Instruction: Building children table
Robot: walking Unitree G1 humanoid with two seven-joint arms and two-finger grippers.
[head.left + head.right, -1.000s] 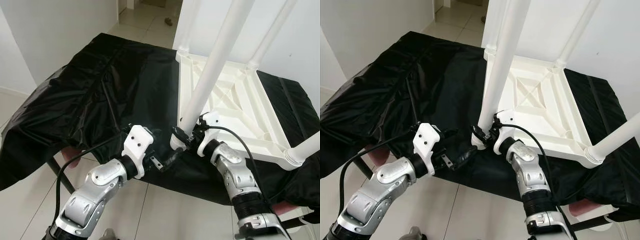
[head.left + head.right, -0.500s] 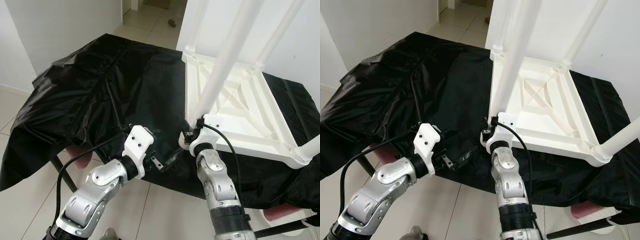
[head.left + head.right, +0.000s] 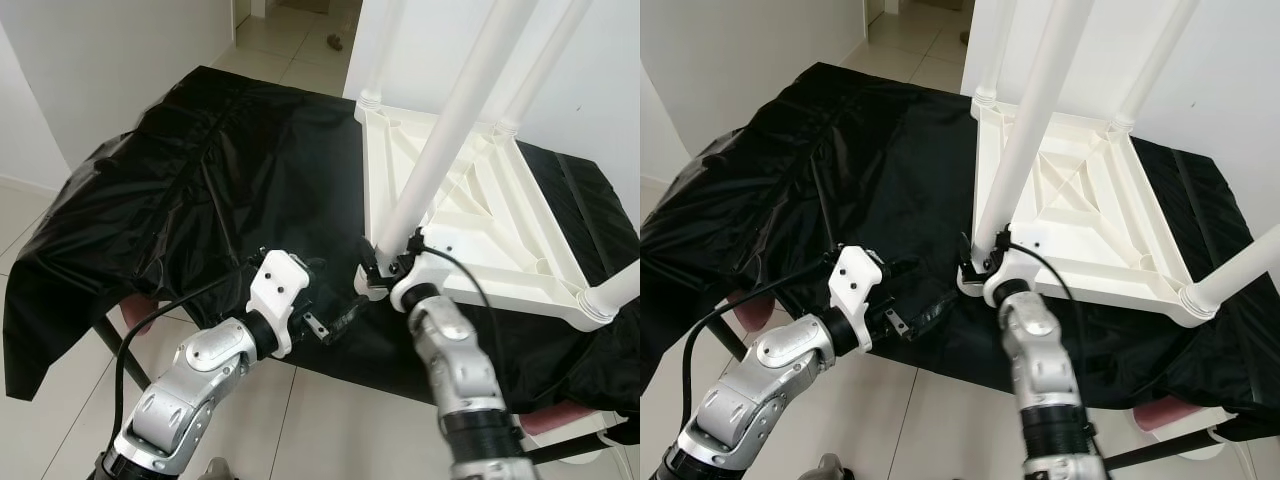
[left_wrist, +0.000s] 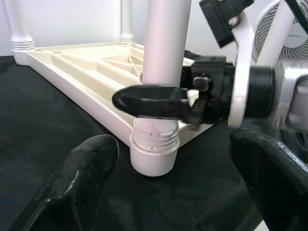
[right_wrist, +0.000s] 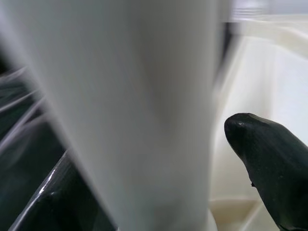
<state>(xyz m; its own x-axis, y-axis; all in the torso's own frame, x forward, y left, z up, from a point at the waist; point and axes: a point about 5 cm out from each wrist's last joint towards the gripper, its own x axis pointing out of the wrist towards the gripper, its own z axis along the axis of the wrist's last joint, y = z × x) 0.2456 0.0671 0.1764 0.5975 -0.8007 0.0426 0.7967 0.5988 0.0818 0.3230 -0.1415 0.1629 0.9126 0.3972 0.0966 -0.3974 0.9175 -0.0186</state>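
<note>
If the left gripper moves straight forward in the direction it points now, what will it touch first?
Most likely the socket at the foot of the near white leg, where the right gripper grips. The left gripper is open, aimed there; depth is uncertain.

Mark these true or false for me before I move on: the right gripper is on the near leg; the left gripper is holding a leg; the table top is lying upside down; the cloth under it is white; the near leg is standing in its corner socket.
1. The right gripper is on the near leg. True: its fingers sit around the leg just above the threaded base.
2. The left gripper is holding a leg. False: it is open, beside the leg's base, touching nothing.
3. The table top lies upside down. True: its ribbed underside faces up.
4. The cloth under it is white. False: it is black.
5. The near leg stands in its corner socket. True.
</note>
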